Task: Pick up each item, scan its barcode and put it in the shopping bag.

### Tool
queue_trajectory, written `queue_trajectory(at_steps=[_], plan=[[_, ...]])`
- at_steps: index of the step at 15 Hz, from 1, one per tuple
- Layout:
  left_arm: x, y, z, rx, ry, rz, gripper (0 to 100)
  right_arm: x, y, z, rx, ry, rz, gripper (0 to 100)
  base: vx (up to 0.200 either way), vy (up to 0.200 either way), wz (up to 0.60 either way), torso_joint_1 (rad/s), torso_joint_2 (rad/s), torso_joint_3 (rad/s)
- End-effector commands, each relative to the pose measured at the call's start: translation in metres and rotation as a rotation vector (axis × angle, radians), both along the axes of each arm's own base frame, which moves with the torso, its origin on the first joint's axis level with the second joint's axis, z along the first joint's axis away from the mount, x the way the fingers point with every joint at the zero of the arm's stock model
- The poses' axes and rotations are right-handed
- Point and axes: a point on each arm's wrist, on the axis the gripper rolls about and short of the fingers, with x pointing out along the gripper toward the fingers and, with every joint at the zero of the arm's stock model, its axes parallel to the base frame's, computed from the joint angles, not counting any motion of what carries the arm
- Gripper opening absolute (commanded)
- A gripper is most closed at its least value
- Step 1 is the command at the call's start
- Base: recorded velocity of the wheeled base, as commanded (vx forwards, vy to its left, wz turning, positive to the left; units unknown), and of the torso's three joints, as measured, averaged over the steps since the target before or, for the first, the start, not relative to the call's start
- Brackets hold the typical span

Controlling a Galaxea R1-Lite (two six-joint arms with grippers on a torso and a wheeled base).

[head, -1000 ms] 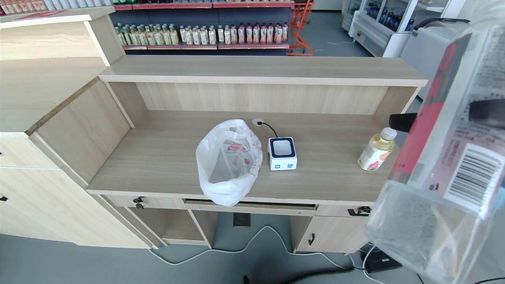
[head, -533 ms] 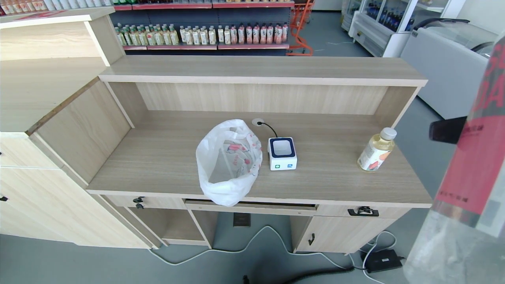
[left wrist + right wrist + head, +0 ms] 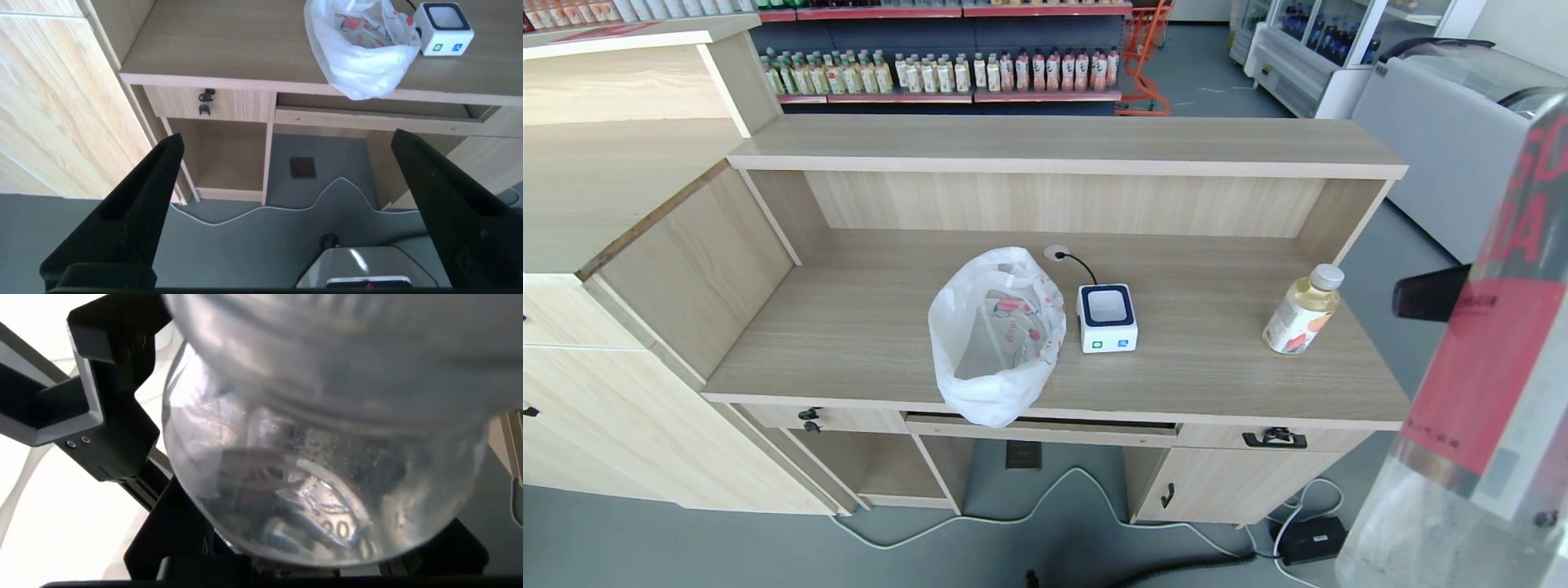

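Risk is found mainly in the path to the scanner [image 3: 1107, 317]. The clear bottle with the red label [image 3: 1486, 367] is held up in the air at the robot's right side, beyond the end of the counter [image 3: 1201, 359] and well apart from the scanner. The right gripper [image 3: 270, 457] is clamped around its body, with one dark finger [image 3: 1429, 292] seen against the label.

The bottle is round and smooth, so it could probably be turned or slipped in the grip if it is swung fast. The barcode would then be faced away from the scanner window and no reading would be taken.

A second bottle with pale yellow drink [image 3: 1303, 310] is standing on the counter near its right end, between the held bottle and the scanner. It could be knocked over if the arm is brought in too low.

The shopping bag [image 3: 996, 335] is standing open just beside the scanner, but it is soft — its rim could be pushed down by a drop that is not centred.

The left gripper [image 3: 282, 216] is held high before the counter, its fingers spread wide apart and nothing held.
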Motion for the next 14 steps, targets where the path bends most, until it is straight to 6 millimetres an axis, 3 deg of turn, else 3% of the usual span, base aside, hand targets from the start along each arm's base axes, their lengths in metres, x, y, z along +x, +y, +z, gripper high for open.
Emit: queue_trajectory(at_steps=[1,7,9,11,14], plan=[[0.0,0.0,0.0,-0.001,0.0,0.0,100,0.006,0.002,-0.006,-0.009,0.004,-0.021,0,0.0,0.0,0.0,0.0,0.0,0.0],[0.0,0.0,0.0,-0.001,-0.001,0.0,100,0.012,-0.001,-0.009,-0.007,-0.016,-0.074,0,0.0,0.0,0.0,0.0,0.0,0.0],[0.0,0.0,0.0,-0.001,-0.001,0.0,100,0.044,-0.01,-0.022,-0.033,-0.142,-0.375,0,0.0,0.0,0.0,0.0,0.0,0.0],[0.0,0.0,0.0,-0.001,0.0,0.0,100,0.091,-0.035,-0.047,-0.164,-0.275,-0.78,0,0.0,0.0,0.0,0.0,0.0,0.0],[0.0,0.0,0.0,-0.001,0.0,0.0,100,0.117,-0.069,-0.071,-0.176,-0.379,-1.11,0,0.0,0.0,0.0,0.0,0.0,0.0]])
